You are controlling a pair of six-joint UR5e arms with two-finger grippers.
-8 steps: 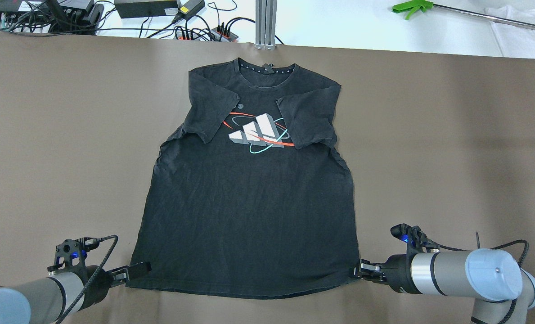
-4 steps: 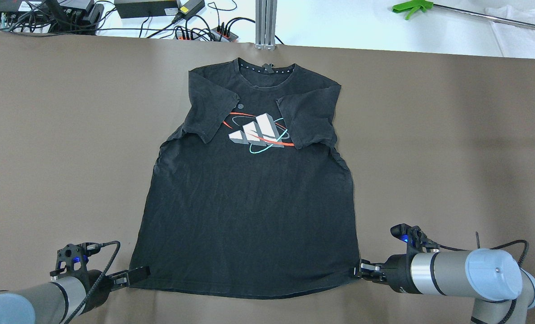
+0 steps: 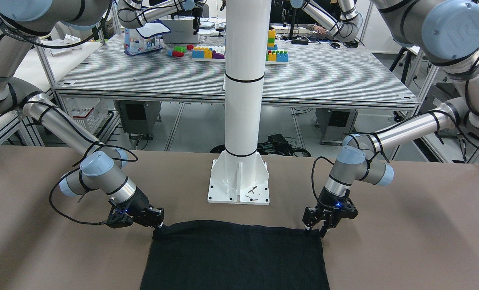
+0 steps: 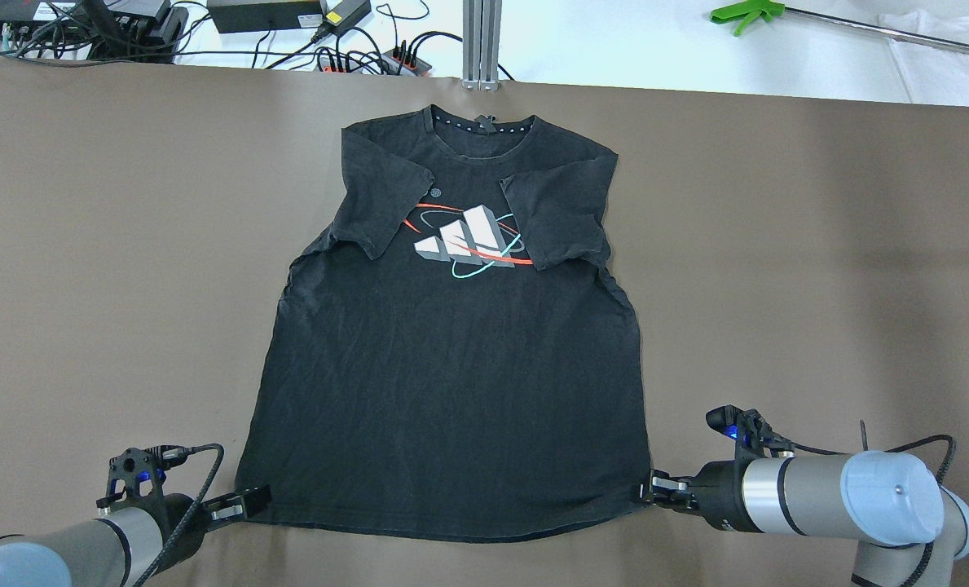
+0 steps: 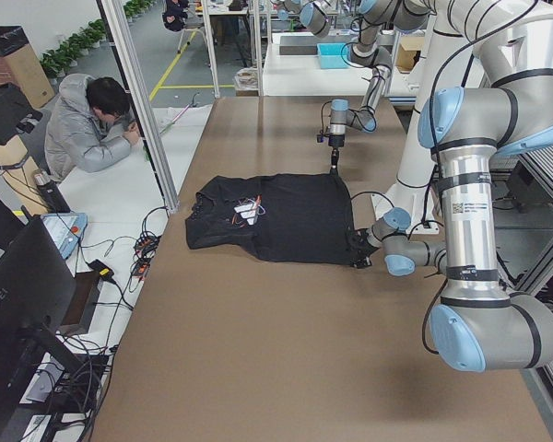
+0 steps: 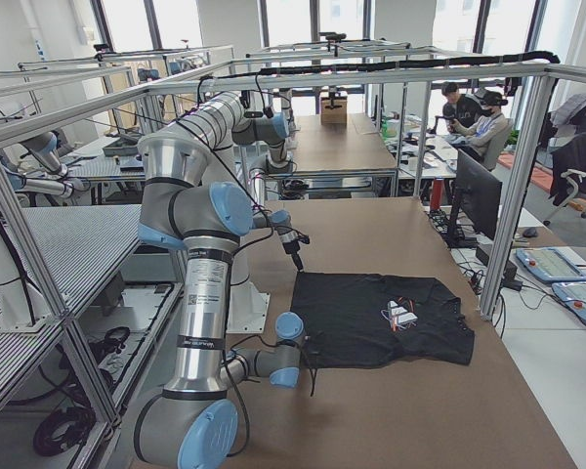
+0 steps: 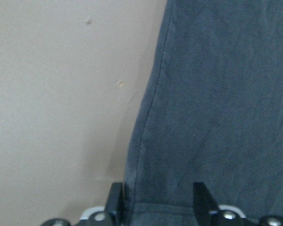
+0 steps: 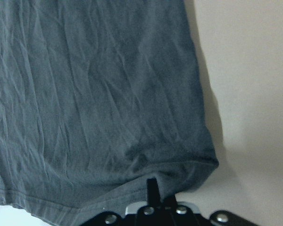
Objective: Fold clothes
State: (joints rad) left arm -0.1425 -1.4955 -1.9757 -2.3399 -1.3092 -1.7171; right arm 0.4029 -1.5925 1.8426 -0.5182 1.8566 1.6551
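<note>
The clothes are one black T-shirt with a white logo, lying flat with its sleeves folded inward and its collar at the far edge. Only its hem end shows in the front-facing view. My left gripper is at the near-left hem corner. In the left wrist view its fingers stand apart, with the shirt's corner between them. My right gripper is at the near-right hem corner. In the right wrist view it is shut on bunched fabric.
The white post's base plate stands just behind the hem, between the arms. Cables and power bricks, an aluminium post and a green tool lie beyond the far table edge. A seated person is past that side.
My left gripper has slid a little back toward the robot along the near-left hem corner. The right gripper and the shirt have stayed in place.
</note>
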